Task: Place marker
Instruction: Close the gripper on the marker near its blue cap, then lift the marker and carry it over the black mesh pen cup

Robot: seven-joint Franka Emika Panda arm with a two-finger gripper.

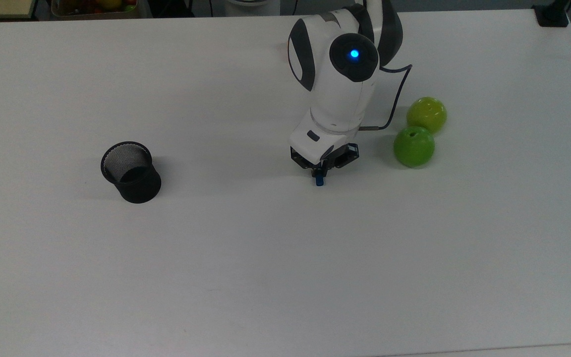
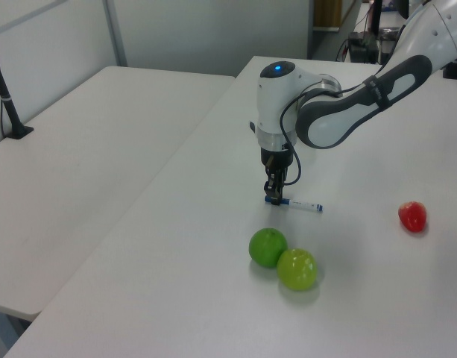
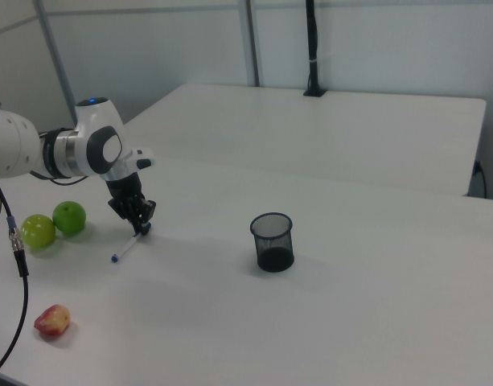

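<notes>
marker (image 2: 297,203) lies on white table (image 1: 285,258), jaws closed around it

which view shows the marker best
The left view: the marker lies full length on the table, gripper at one end. The right view shows it smaller; in the top view just its blue tip pokes out.

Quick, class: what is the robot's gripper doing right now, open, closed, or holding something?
Gripper: fingers closed on the blue-capped end of the marker, which lies flat on the white table.
</notes>
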